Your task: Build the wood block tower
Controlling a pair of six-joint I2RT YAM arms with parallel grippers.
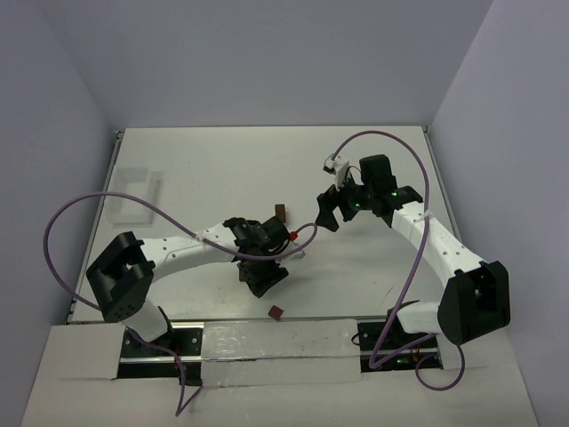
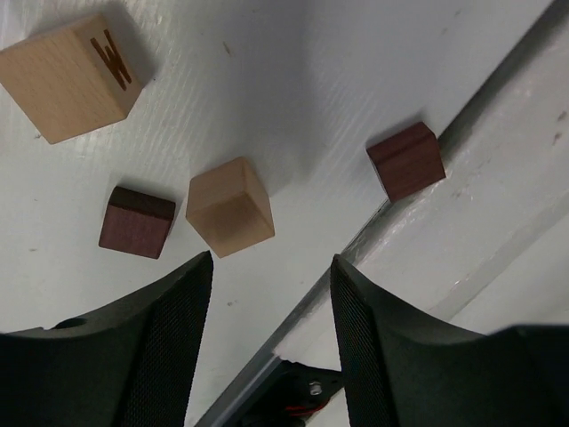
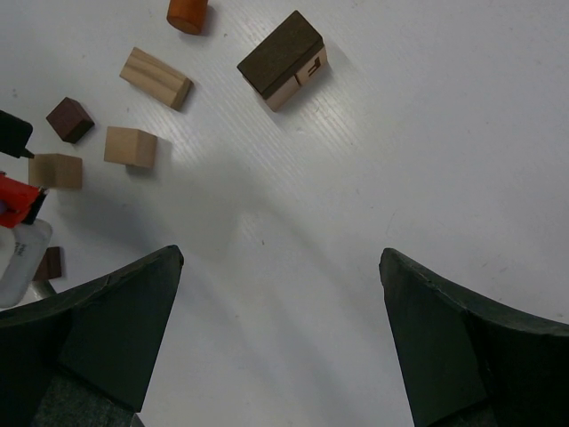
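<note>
- The left gripper (image 2: 271, 267) hangs low over the near part of the white table (image 2: 293, 80). Its jaws are parted to a middling gap, with nothing between them.
- Just ahead of those jaws sits a pale tan wooden cube (image 2: 229, 207). A small reddish-brown cube with a darker top (image 2: 136, 222) lies just beside it on the left, not touching.
- Farther off, towards the upper left of the left wrist view, lies a larger pale tan cube branded with a dark letter (image 2: 71, 76) (it reads like a W).
- A reddish-brown wooden block (image 2: 406, 161) rests against the edge of the raised white strip (image 2: 498, 178) that runs along the table's front.
- The right gripper (image 3: 281, 258) stands at its widest and empty over bare table, well apart from every block.
- Ahead of it lies a dark-brown-topped block with a pale marked side (image 3: 283, 60). Whether that is one piece or two stacked, I cannot tell.
- To the left of that lie a short pale tan bar (image 3: 156, 78), a tiny dark brown cube (image 3: 69, 119) and a plain tan cube (image 3: 130, 147), each apart from the others.
- An orange round piece (image 3: 187, 13) is cut off by the top edge of the right wrist view.
</note>
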